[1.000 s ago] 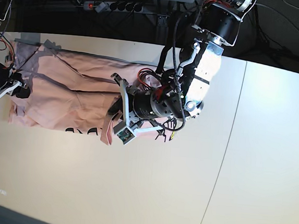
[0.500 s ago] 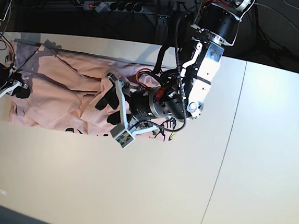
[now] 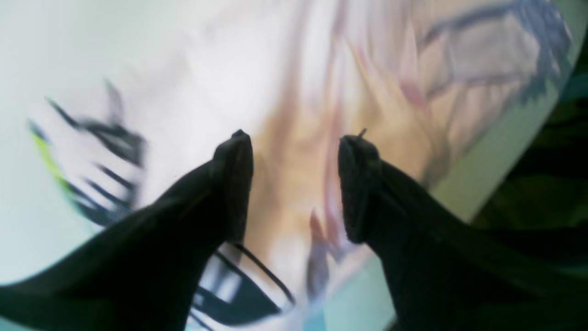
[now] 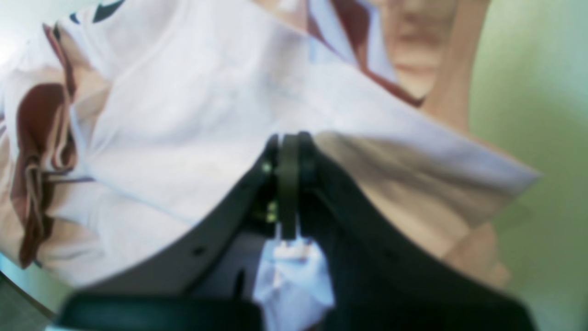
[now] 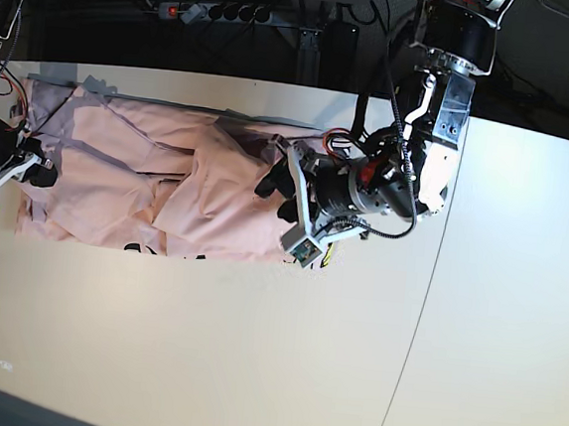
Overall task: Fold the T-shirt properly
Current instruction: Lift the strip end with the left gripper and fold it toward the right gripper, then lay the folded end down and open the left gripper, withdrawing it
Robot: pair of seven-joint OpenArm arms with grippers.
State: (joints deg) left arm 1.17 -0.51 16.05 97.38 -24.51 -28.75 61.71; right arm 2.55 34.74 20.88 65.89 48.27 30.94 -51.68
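The T-shirt (image 5: 167,188) is spread along the far left part of the white table (image 5: 251,370) in the base view, pale pink, folded over on itself with several creases and a raised flap near its middle; black lettering is seen along its near edge. The left gripper (image 5: 274,194) is found at the shirt's right end, its arm reaching down from the top of that view, and its jaws are seen well apart, with nothing between them. In the left wrist view the two black fingers (image 3: 234,184) are shown parted above blurred pink fabric (image 3: 294,174) and a patch of black print, and whether the tips touch the cloth cannot be told. The right gripper (image 5: 31,173) is placed at the shirt's left edge, near the table's left side. In the right wrist view its jaws are seen pressed together at the gripper (image 4: 288,151), closed on nothing, with the pale fabric (image 4: 183,119) lying below the fingertips
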